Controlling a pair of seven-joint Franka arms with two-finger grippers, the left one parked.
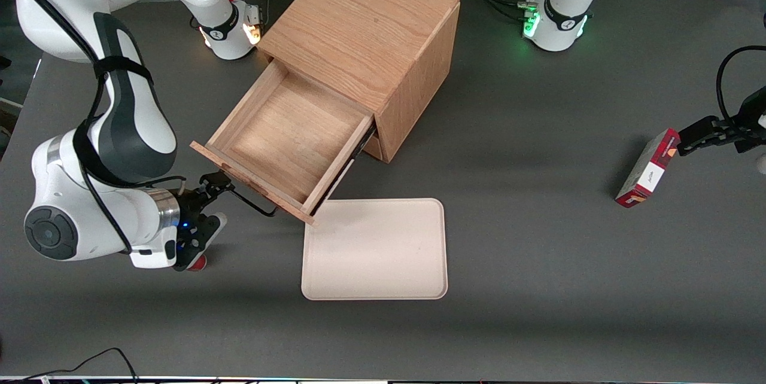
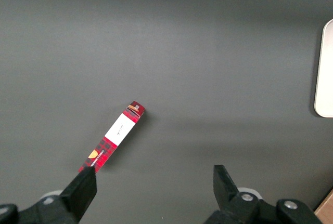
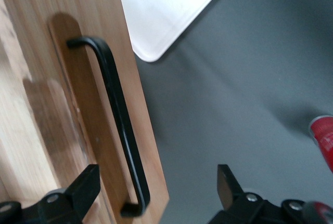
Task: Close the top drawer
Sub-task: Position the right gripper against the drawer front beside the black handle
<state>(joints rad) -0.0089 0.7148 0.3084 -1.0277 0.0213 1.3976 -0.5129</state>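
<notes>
Hovering tool: your gripper (image 1: 216, 191) sits at the front of the top drawer (image 1: 287, 133), at the end of its handle nearest the working arm; its 2 fingers (image 3: 83, 185) stand apart with nothing clamped between them.
Handle: you see the black wire handle (image 3: 117, 125) running between the spread fingers in the right wrist view, so a careless push could snag a fingertip under the wire and twist the wrist instead of moving the wood.
Drawer: the top drawer is pulled well out of the wooden cabinet (image 1: 365, 43), empty, and angled toward the front camera.
Off-centre risk: you are placed toward 1 end of the drawer front, so a shove from there may rack the drawer on its runners and jam it partway.
Cabinet risk: you may slide or turn the whole cabinet across the table (image 1: 538, 252) if the drawer binds, since nothing visibly anchors it.
Tray: the pale tray (image 1: 374, 249) lies just beside the drawer's corner, nearer the front camera; it looks clear of the closing path.
Red object: something red (image 3: 323, 138) sits by the gripper; you cannot tell what it is.
</notes>
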